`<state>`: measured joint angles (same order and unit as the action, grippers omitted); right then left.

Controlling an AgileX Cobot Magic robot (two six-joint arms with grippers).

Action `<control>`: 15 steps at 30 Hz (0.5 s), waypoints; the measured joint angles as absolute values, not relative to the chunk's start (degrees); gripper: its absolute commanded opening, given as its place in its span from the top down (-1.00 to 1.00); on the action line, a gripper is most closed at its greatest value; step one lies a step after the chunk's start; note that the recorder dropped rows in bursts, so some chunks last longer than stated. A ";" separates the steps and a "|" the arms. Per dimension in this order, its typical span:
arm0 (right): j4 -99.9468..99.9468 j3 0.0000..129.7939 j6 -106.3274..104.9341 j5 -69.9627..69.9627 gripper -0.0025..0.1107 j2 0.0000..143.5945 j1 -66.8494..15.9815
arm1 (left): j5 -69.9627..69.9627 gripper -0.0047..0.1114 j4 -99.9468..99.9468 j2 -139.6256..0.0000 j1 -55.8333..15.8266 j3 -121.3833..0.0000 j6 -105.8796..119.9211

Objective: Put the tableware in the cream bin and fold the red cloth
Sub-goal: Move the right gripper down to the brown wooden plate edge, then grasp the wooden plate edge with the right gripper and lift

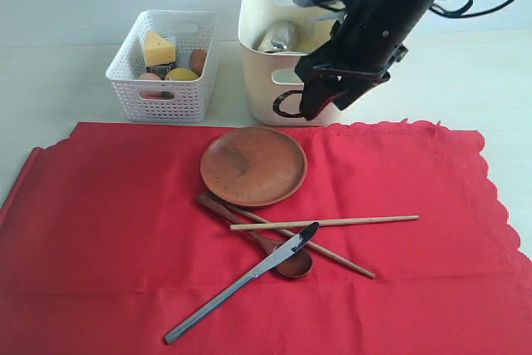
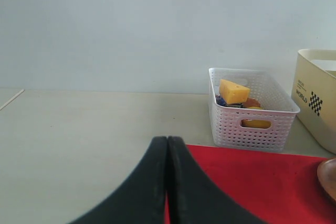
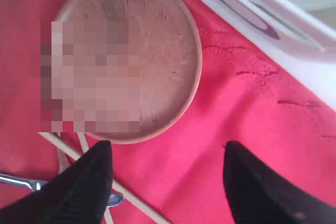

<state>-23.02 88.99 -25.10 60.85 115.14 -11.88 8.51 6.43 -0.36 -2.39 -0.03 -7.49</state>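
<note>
The red cloth (image 1: pixel 108 230) is spread flat over the front of the table. On it lie a round brown plate (image 1: pixel 253 165), a wooden spoon (image 1: pixel 223 207), two chopsticks (image 1: pixel 332 222) and a metal knife (image 1: pixel 233 288), crossing one another. The cream bin (image 1: pixel 266 81) stands behind the cloth with a steel cup (image 1: pixel 278 36) inside. My right gripper (image 1: pixel 322 104) hangs open and empty in front of the bin. In the right wrist view this gripper (image 3: pixel 168 153) is over bare cloth (image 3: pixel 236 108) beside the plate (image 3: pixel 163 51). My left gripper (image 2: pixel 167 140) is shut on nothing, high above the table, mostly over bare tabletop.
A white lattice basket (image 1: pixel 164 81) holding cheese and other food stands left of the cream bin. The same basket (image 2: pixel 252 111) shows in the left wrist view. Bare cream tabletop (image 1: pixel 50 81) lies behind the cloth on both sides.
</note>
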 measured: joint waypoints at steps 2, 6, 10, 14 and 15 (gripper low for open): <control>-23.92 88.57 -25.10 59.65 -0.09 116.97 -11.88 | 8.51 0.90 6.43 -0.36 -2.39 -0.03 -7.49; -29.15 88.45 -28.80 57.73 -0.09 121.19 -11.88 | 8.51 0.90 6.43 -0.36 -2.39 -0.03 -7.49; -36.07 88.33 -35.53 57.26 -0.09 124.86 -11.88 | 8.51 0.90 6.43 -0.36 -2.39 -0.03 -7.49; -38.79 88.32 -39.03 54.45 -0.09 126.39 -11.88 | 8.51 0.90 6.43 -0.36 -2.39 -0.03 -7.49; -38.95 88.32 -39.41 53.65 -0.09 126.52 -11.88 | 8.51 0.90 6.43 -0.36 -2.39 -0.03 -7.49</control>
